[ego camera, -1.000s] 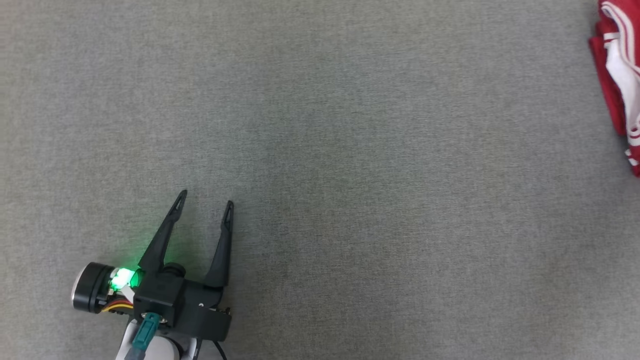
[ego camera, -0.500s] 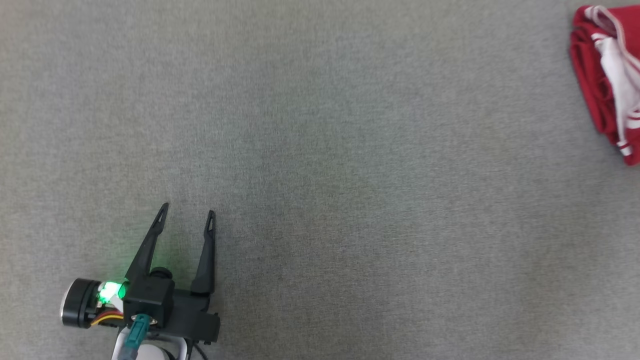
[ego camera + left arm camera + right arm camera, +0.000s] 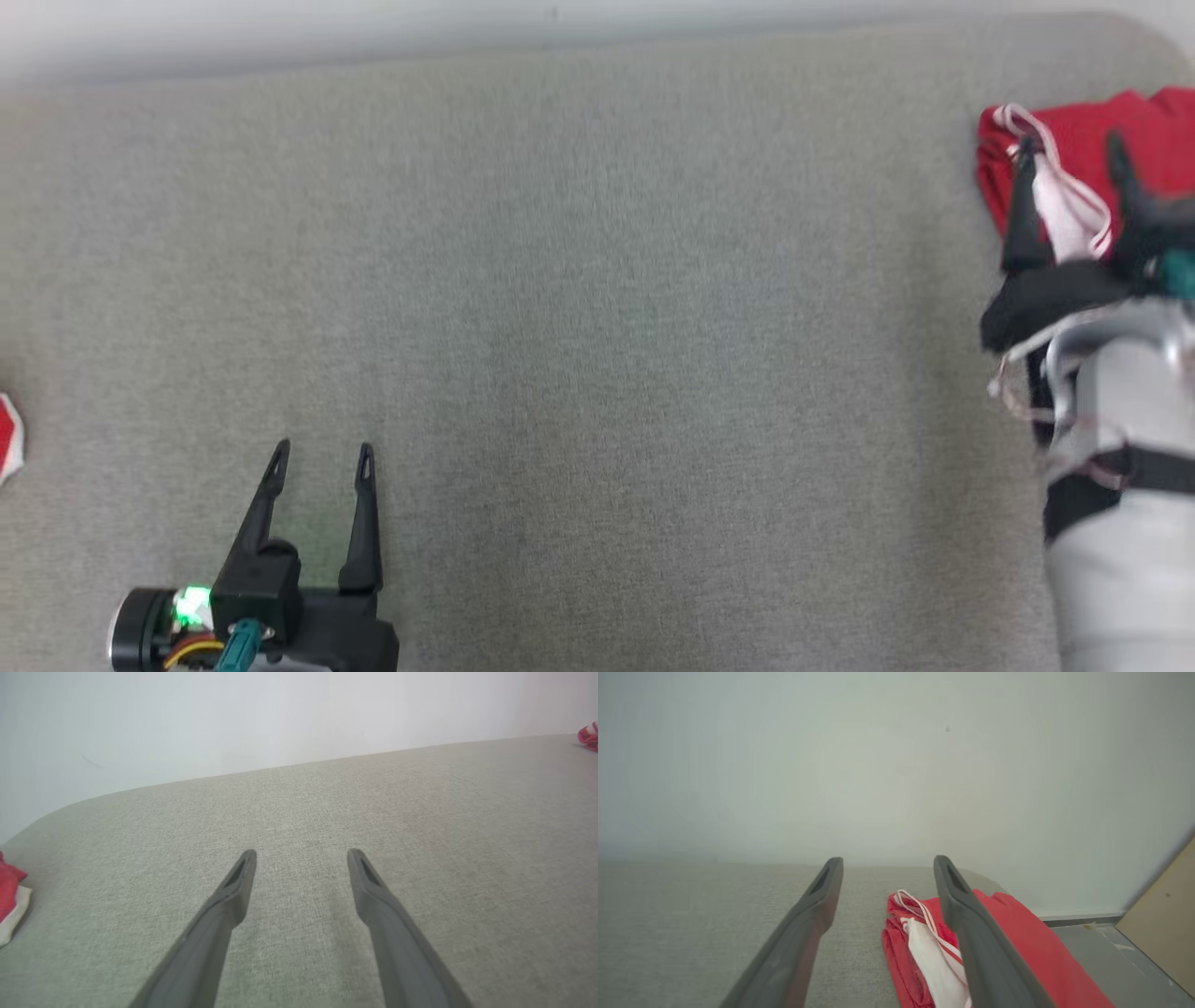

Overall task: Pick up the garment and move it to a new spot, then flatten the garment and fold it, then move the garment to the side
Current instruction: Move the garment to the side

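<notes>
The garment is a folded red cloth with white trim, lying at the far right end of the grey padded surface. My right gripper hovers over its left part, open, with nothing between the fingers. In the right wrist view the garment lies below and just ahead of the right gripper, partly hidden by one finger. My left gripper stands open over bare surface at the lower left, far from the garment. The left wrist view shows the left gripper open and the garment far off at the right edge.
A second red-and-white cloth lies at the surface's left edge, also seen as the cloth. A white wall runs behind the far edge. Past the surface's right end are floor and a brown board.
The head camera has swung, so the far edge and wall now show. My right arm has come into view with its gripper over the garment. The left gripper's fingers stand as wide apart as before.
</notes>
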Robot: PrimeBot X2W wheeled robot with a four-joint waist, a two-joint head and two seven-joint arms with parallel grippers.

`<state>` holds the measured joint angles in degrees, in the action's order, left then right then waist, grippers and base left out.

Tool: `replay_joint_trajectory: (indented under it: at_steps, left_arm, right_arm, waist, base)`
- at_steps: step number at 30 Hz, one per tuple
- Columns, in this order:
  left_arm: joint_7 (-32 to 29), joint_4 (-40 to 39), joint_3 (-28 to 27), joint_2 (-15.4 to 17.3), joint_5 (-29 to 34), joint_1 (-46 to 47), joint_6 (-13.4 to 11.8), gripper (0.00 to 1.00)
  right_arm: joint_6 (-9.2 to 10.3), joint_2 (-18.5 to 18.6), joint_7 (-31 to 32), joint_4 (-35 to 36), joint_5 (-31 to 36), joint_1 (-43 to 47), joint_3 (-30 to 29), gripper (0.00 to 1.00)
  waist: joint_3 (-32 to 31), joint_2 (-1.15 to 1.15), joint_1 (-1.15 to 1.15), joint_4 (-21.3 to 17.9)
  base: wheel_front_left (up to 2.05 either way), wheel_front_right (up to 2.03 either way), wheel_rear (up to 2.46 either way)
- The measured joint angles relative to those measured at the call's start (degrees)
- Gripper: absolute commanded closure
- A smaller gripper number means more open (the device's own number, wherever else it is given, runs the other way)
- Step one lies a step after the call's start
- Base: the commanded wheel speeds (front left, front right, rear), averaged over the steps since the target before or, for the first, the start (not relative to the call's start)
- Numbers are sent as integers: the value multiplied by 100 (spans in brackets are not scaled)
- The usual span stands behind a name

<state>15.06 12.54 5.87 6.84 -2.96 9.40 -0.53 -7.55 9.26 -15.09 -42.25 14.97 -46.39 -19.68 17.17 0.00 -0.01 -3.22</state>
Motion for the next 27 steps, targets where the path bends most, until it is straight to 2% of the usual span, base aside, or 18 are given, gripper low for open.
replay_joint_trajectory:
  at_steps: [5, 12, 17, 27]
  left_arm:
    - [0, 98, -103, -81, -16, -223, 3, 0]
    - [0, 237, -272, -144, -24, -483, 47, 0]
    - [0, 313, -352, -198, -30, -604, 54, 0]
    - [0, 382, -480, -286, -23, -850, 96, 0]
  right_arm:
    - [0, -208, -3, 645, -697, 1076, 617, 0]
    - [0, -392, -3, 989, -1346, 2154, 1348, 0]
    - [-1, -489, -4, 1134, -1526, 2671, 1725, 0]
    - [0, -620, -3, 1357, -1800, 3313, 2057, 0]
  waist:
    - [-375, -1, -1, 23]
    - [-851, -1, -1, 93]
    - [-1148, -1, -1, 150]
    - [-1565, -1, 0, 221]
  base:
    - [0, 0, 0]
    - [0, 0, 0]
    - [0, 0, 0]
    - [0, 0, 0]
